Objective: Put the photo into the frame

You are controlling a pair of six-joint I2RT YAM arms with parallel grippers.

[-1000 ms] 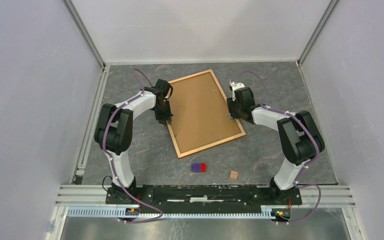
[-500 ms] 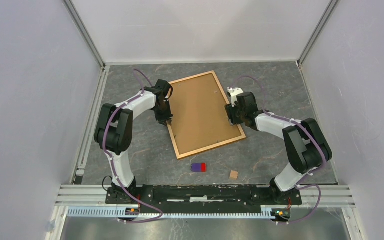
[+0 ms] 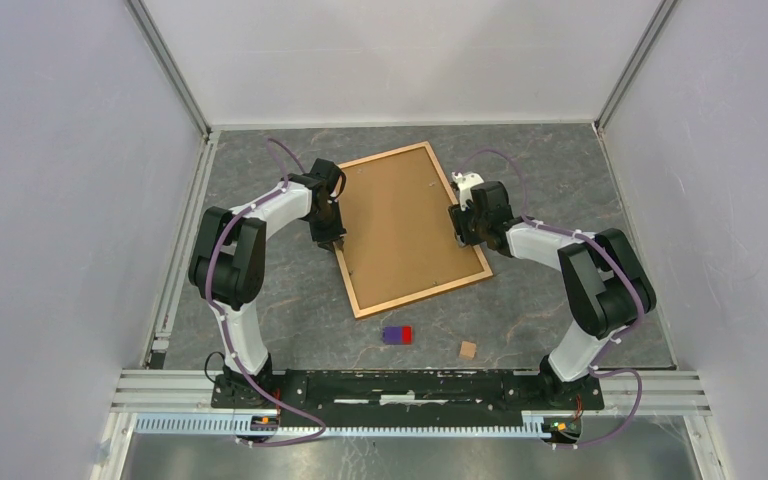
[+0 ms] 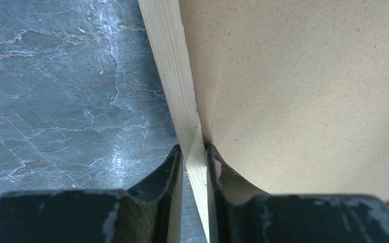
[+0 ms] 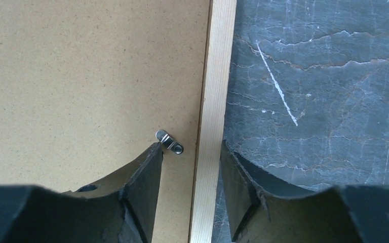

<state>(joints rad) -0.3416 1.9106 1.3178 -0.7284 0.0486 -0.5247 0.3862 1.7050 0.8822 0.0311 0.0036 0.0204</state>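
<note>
The frame (image 3: 426, 291) lies flat on the grey marbled table (image 3: 560, 170), turned at a slant, with the plain brown backing board (image 3: 410, 225) filling its opening and facing up. The left gripper (image 4: 193, 149) sits at the frame's left long side, toward the near corner, and has its two fingers pinched narrowly onto the pale wooden rail, one finger on the outer side over the table and the other on the inner side against the board. The right gripper (image 5: 191, 147) is at the opposite long side, toward its near corner, standing roughly half open and astride the rail without holding it: its inner finger hangs over the board with its tip just beside a small metal clip (image 5: 169, 142), and its outer finger is over the table close to the rail's outside edge. Nearer the arm bases, well apart from the frame, lie a small purple-and-red object (image 3: 397, 334) and a little brown block (image 3: 468, 348)
</note>
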